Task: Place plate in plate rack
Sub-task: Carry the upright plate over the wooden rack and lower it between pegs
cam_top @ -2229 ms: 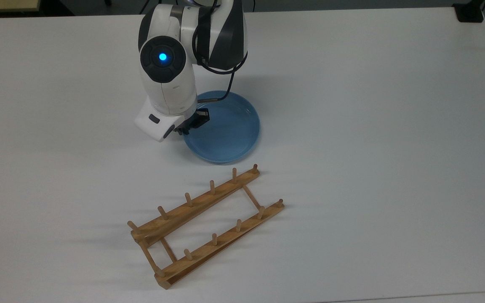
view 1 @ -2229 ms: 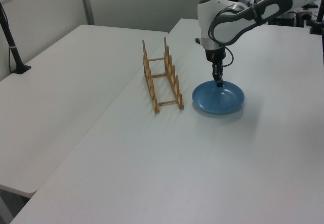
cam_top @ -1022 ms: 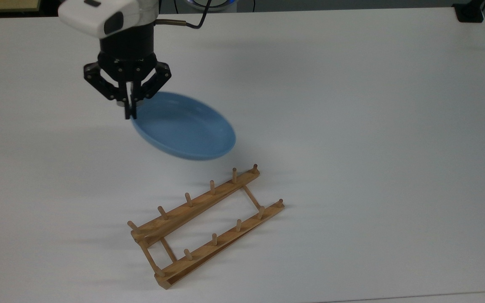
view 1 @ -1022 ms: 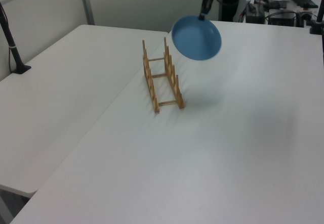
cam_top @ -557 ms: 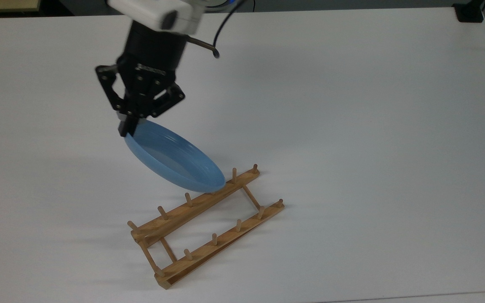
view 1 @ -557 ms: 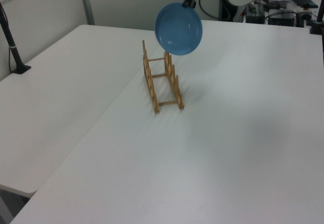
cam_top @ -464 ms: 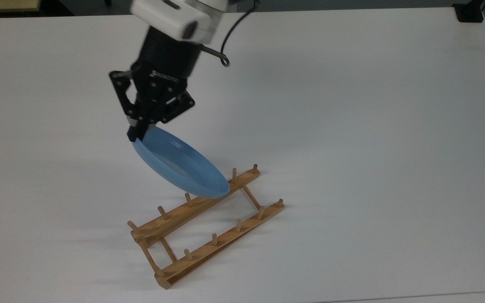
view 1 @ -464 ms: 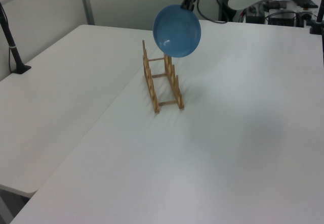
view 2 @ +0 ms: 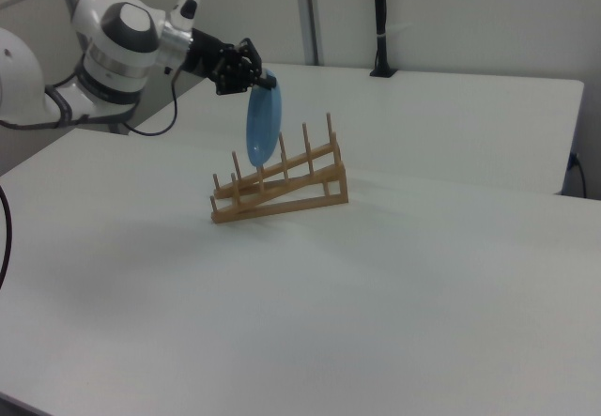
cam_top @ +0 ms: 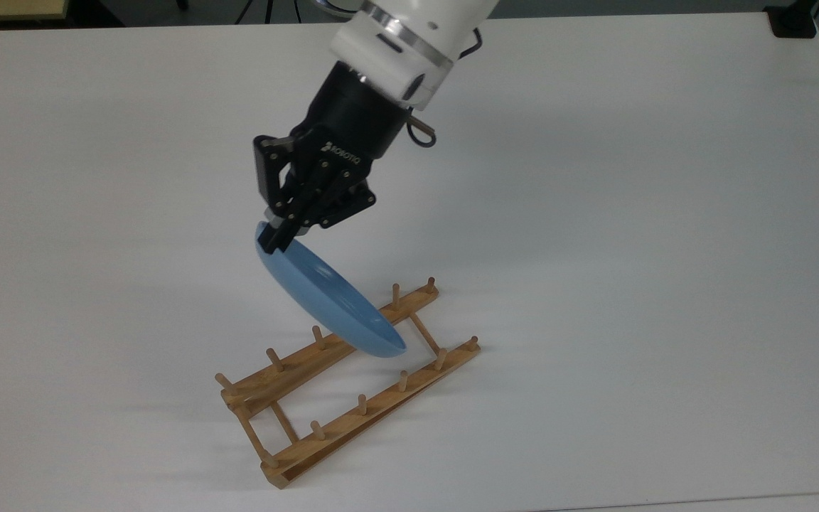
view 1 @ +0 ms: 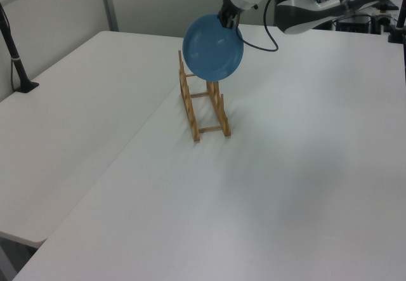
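Wooden plate rack (cam_top: 348, 377) lying flat on the white table (cam_top: 665, 213). Just above its far rail, hanging tipped up on edge: blue plate (cam_top: 331, 302). Pinched tight at the top rim by the black gripper (cam_top: 276, 238), arm slanting down from behind.

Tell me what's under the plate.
Under the plate, held on edge by the claw, stands the plate rack. The plate covers part of the rack's far rail in the top view.
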Tool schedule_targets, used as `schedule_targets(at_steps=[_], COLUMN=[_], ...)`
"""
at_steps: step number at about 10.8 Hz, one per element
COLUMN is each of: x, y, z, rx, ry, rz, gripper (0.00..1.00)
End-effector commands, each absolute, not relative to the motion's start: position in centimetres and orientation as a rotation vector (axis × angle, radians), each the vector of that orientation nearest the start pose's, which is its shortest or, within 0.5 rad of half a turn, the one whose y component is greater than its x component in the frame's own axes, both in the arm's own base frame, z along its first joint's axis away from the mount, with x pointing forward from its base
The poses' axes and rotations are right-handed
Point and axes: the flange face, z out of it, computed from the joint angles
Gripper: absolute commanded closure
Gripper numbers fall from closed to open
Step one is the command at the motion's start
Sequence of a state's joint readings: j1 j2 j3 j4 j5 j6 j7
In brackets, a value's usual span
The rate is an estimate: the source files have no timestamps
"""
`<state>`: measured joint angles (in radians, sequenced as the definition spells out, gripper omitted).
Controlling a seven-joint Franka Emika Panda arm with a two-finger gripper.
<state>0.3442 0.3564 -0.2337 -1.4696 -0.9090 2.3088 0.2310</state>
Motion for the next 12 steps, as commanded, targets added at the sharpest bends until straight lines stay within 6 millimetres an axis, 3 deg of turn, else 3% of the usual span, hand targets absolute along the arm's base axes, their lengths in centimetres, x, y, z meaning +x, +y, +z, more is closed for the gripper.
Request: schedule_targets(at_steps=[1, 3, 10, 12], x=[69.1, 69.1, 69.3, 69.7], y=[14.1, 16.5, 16.1, 15.9], z=[54.3, 51.5, 51.6, 50.6], rx=[2.147, 2.092, 2.061, 2.036], ry=[0.433, 0.437, 0.406, 0.422], rz=[0.690, 0.648, 0.668, 0.649], gripper=[1.00, 1.00, 1.00, 1.00])
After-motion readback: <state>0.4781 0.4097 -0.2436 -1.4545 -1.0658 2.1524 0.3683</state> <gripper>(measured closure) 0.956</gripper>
